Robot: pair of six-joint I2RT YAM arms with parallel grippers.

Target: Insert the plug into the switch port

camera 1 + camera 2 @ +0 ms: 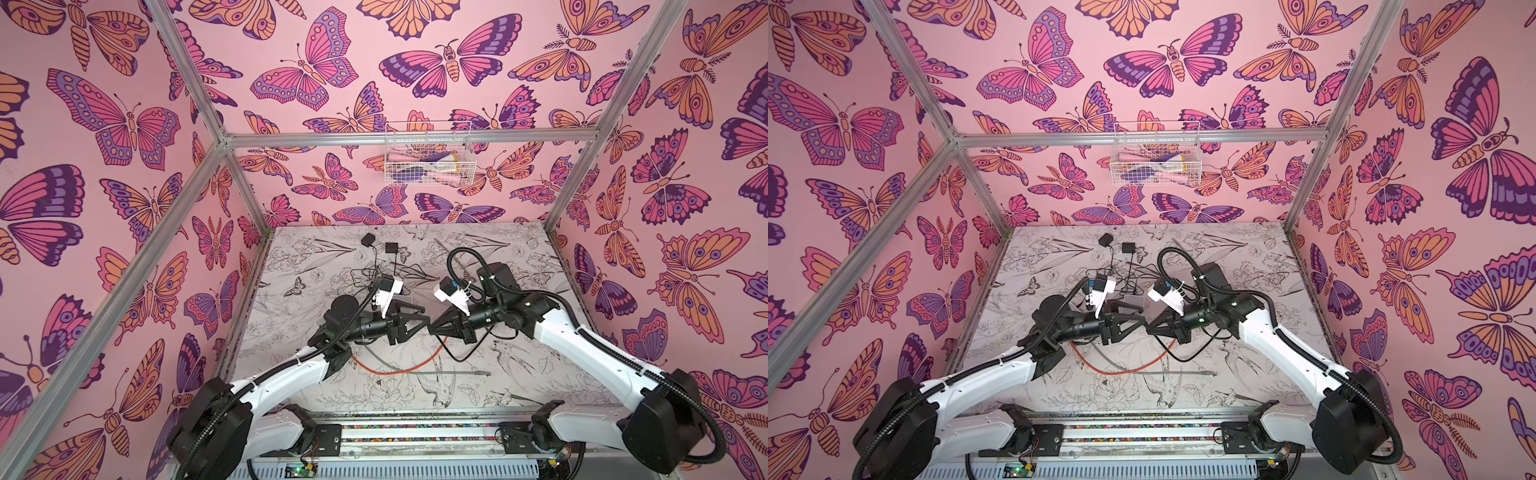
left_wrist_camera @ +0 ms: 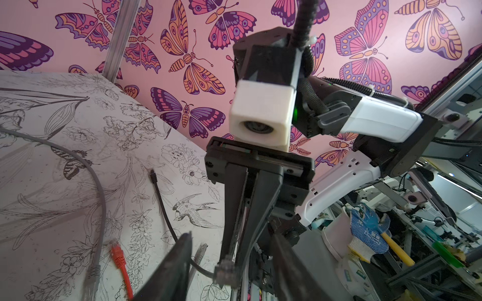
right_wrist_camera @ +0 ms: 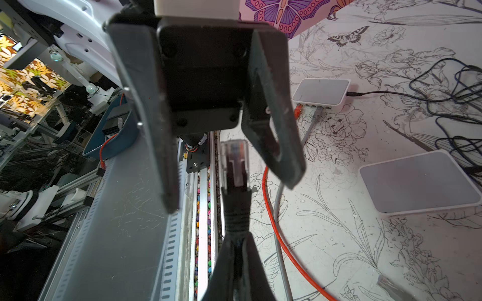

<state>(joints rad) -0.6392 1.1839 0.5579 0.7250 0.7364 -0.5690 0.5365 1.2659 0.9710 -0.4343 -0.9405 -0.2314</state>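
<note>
Right pincer (image 3: 236,245) clamped on black plug (image 3: 234,161), mid-desk (image 1: 523,386). Left pincer (image 1: 419,314) wide open, fingers either side of plug, gripping nothing. Switch (image 3: 320,91) at 9 o'clock, orange cable (image 3: 298,110) and grey cable (image 3: 310,127) plugged in. Bare desk toward 3 o'clock edge. Wall basket (image 1: 430,160): pink, purple items, unclear.

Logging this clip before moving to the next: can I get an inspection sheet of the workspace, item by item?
Surface: floral-print table, marked with specks.
Job's things: clear plug on a black cable, held off the table; white switch lying flat, second switch near it.
Clutter: two black power adapters at the far end.
Grippers: left gripper open, facing the plug; right gripper shut on the plug's black boot.
Cables: orange cable and grey cable end at the switch's ports; black leads tangled beyond.
Surroundings: butterfly-print walls, wire basket on the back wall.
</note>
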